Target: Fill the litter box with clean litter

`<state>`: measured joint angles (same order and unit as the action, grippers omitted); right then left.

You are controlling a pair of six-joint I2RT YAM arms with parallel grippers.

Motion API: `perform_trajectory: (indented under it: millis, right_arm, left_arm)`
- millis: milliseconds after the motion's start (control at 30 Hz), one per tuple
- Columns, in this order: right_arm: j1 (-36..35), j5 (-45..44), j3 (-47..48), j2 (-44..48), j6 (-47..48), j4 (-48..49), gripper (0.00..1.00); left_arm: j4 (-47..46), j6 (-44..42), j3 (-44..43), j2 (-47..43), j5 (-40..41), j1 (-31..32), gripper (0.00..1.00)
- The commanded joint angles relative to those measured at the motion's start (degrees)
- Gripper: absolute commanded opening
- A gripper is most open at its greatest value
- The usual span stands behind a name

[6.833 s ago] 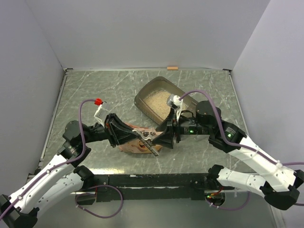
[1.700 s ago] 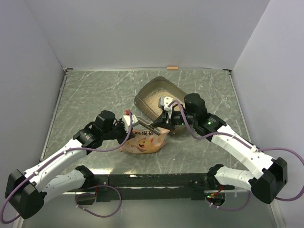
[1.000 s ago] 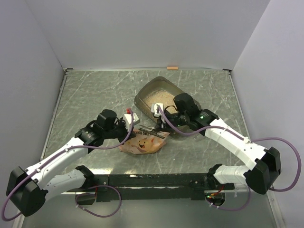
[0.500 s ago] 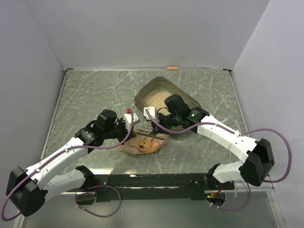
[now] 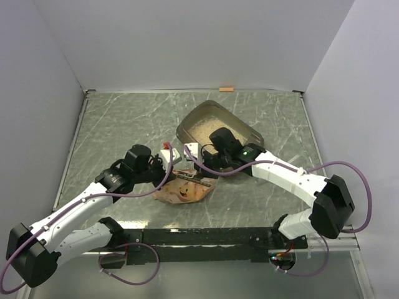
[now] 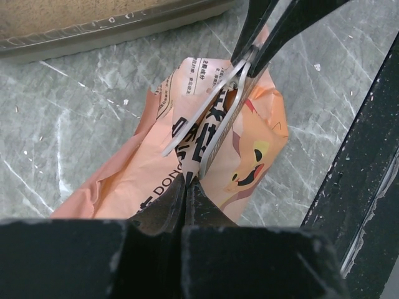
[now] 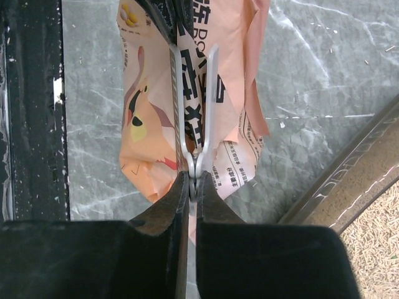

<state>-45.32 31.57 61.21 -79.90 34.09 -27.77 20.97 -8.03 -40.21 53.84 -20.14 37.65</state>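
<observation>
While the orange bag lies crumpled on the bench just beyond the arm bases, the left hand is clamped on its top edge and the right holds a long clip. The left hand pinches one end of the mouth seam and the right hand pinches the end of the open clip, tips facing each other along it. Between them the mouth lies folded shut between the clip's two pale arms. The bag looks slack and fairly flat, so how much is left inside cannot be told.

Just past the bag, close to it but apart, sits the litter box. A layer of clean litter covers its floor, so filling seems well along.

The step in hand looks like putting the clip over the folded bag mouth. The next move calls for closing the clip across the fold. A loose clip could spill granules onto the bench.

Far off, at the back edge, lies a small tan strip.
</observation>
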Motion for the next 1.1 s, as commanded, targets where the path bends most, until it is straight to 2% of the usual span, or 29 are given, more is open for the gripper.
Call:
perform_trajectory:
  millis: [0, 67, 133, 167, 400, 600, 700, 733, 767, 800, 933, 1067]
  right_arm:
    - [-0.82, -2.83, -3.55, -0.44, -1.56, -1.24, 0.16]
    - [-0.82, -3.36, -4.08, 1.05, -2.53, 0.25, 0.31]
    - [-0.82, -3.62, -4.35, 2.2, -2.53, 0.35, 0.39]
    - [-0.82, -3.8, -4.35, 2.55, -2.53, 0.26, 0.99]
    - [-0.82, -8.18, -4.61, 9.93, -5.86, 2.45, 1.0]
    - [-0.82, -14.87, -2.24, 16.87, -13.77, 2.99, 1.0]
    - [-0.82, -17.41, -1.62, 20.74, -19.11, 3.68, 1.0]
    - [-0.82, -18.9, -1.62, 21.88, -20.8, 4.73, 1.0]
    - [-0.74, -21.35, -1.62, 23.72, -22.55, 5.18, 1.0]
    - [-0.73, -22.86, -1.62, 24.61, -26.23, 5.36, 1.0]
    - [-0.65, -26.65, 3.1, 25.06, -33.11, -0.77, 1.0]
    - [-0.65, -26.47, 6.55, 23.21, -36.89, -4.84, 1.0]
  left_arm:
    - [-4.8, 0.74, -2.33, -2.17, 0.81, -0.3, 0.04]
    - [-4.62, 0.56, -2.33, -2.08, 0.54, -0.3, 0.04]
    - [-4.62, 0.56, -2.33, -1.99, 0.37, -0.3, 0.04]
    - [-4.62, 0.65, -2.33, -1.99, 0.28, -0.3, 0.04]
    - [-4.62, 0.65, -2.33, -2.08, 0.63, -0.3, 0.04]
    - [-4.89, 1.09, -2.42, -3.39, 1.68, -0.3, 0.17]
    - [-4.98, 1.09, -2.42, -4.88, 1.51, -0.3, 0.41]
    - [-4.71, 0.83, -2.6, -5.41, 1.16, -0.3, 0.59]
    - [-4.54, 0.91, -2.86, -5.85, 0.9, -0.3, 0.67]
    - [-3.93, 0.91, -3.3, -6.9, 0.55, -0.3, 0.99]
    - [-1.46, 0.73, -6.63, -9.28, 2.55, -0.3, 0.97]
    - [0.12, 3.54, -10.76, -10.43, 9.93, -0.3, 0.97]
